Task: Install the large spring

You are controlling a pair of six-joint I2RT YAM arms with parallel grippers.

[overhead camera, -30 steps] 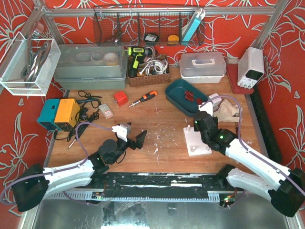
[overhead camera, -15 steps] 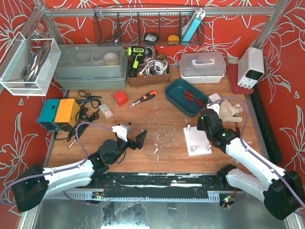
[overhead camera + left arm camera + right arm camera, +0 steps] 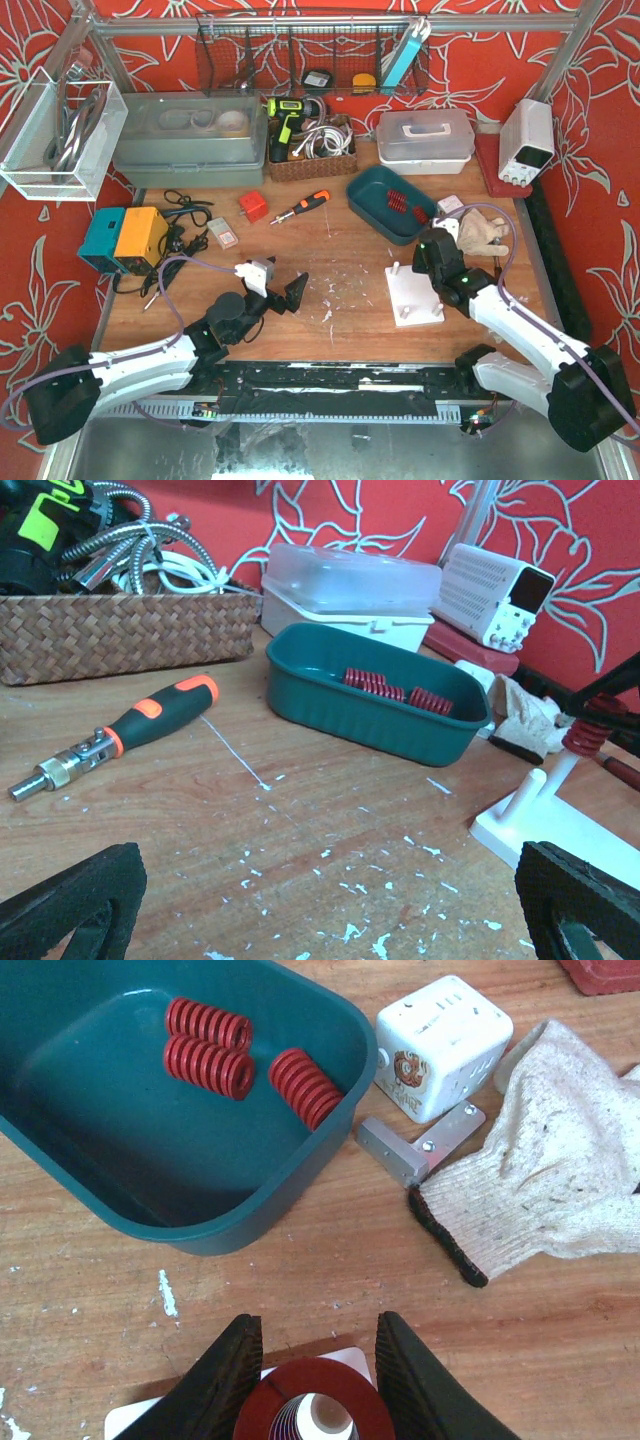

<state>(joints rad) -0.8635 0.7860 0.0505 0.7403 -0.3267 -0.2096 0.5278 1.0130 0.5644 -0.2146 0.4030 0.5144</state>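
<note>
Red coiled large spring [image 3: 272,1405] clamped in right hand [image 3: 317,1368], w/ peg [image 3: 556,775] inside; left hand [image 3: 325,910] open, empty.

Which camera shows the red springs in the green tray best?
The right wrist view: three red springs lie unobstructed inside the tray. The left wrist sees them side-on behind the rim; the top view shows small red streaks.

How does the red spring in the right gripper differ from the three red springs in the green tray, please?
The held spring stands upright, seen end-on, with the white peg showing in its bore; the tray springs lie on their sides. The held spring is clamped between the fingers of the right gripper; the tray springs lie loose in the green tray. All are red coils; their relative size is hard to judge here.
</note>
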